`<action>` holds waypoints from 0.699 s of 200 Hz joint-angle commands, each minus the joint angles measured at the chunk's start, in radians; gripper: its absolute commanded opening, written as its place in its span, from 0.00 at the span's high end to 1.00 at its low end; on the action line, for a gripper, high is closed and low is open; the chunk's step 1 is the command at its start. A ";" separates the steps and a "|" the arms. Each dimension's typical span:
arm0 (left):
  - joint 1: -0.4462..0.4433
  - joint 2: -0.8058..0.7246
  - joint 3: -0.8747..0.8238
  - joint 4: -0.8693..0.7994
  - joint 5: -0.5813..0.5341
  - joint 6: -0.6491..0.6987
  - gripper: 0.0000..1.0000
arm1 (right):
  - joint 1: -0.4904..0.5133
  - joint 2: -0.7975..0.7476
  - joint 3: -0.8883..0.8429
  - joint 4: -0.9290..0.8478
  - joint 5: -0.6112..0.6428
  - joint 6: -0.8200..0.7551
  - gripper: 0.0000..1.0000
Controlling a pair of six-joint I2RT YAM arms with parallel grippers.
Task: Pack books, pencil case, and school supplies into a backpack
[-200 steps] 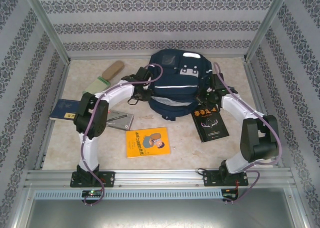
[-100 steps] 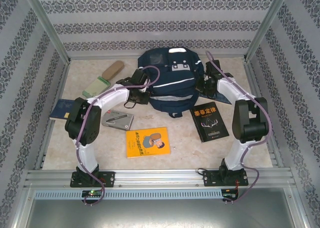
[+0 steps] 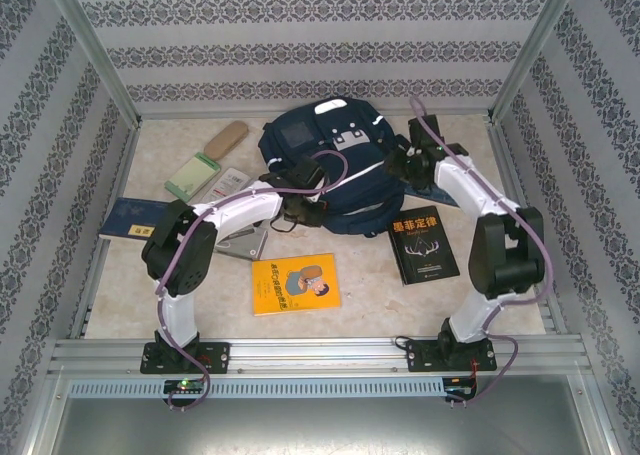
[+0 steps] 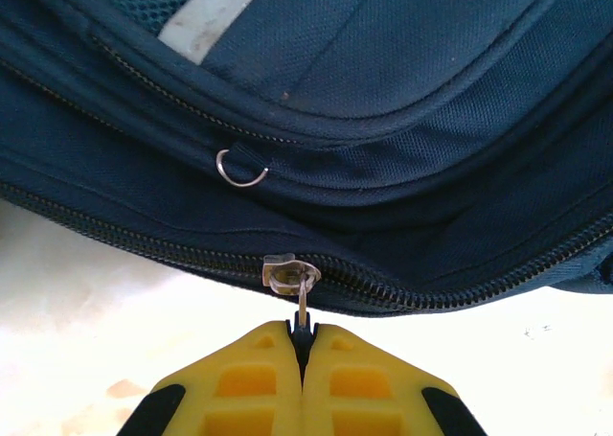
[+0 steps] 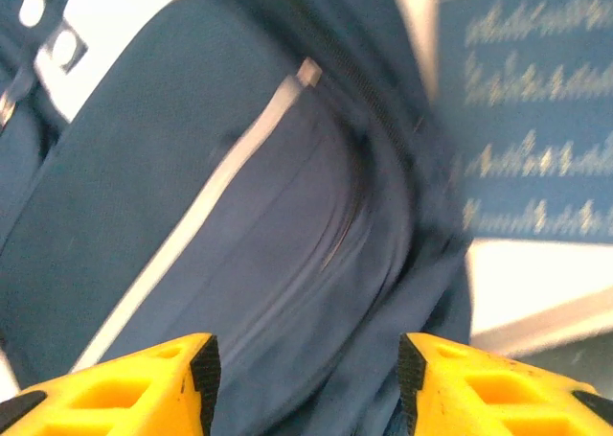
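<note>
The navy backpack (image 3: 335, 155) lies at the back middle of the table, turned slightly left. My left gripper (image 3: 300, 211) is at its near edge, shut on the metal zipper pull (image 4: 303, 302) below the slider (image 4: 286, 271); in the left wrist view my left gripper (image 4: 303, 335) shows no gap between its jaws. My right gripper (image 3: 404, 165) is open above the backpack's right side (image 5: 287, 216), nothing between its fingers (image 5: 201, 369). An orange-yellow book (image 3: 295, 283), a black book (image 3: 423, 243) and a navy book (image 3: 125, 218) lie flat. A blue book (image 5: 532, 101) lies beside the bag.
A pale green pad (image 3: 190, 178), a white packet (image 3: 228, 181) and a tan oblong pouch (image 3: 226, 135) lie at the back left. A grey flat case (image 3: 250, 243) lies partly under my left arm. Patterned walls and metal posts enclose the table.
The backpack has shifted left and turned counter-clockwise. My left gripper moved right and nearer along its edge. My right gripper moved back towards the bag's right side; the white packet came into view.
</note>
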 commanded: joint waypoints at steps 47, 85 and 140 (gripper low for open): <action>-0.016 -0.013 -0.026 0.026 0.057 -0.001 1.00 | 0.280 -0.119 -0.278 0.174 -0.050 0.370 0.45; -0.016 -0.024 -0.041 0.023 0.055 0.016 1.00 | 0.313 -0.022 -0.273 0.318 -0.080 0.504 0.40; -0.015 -0.032 -0.041 -0.001 0.007 0.029 1.00 | 0.309 0.050 -0.279 0.335 -0.011 0.602 0.62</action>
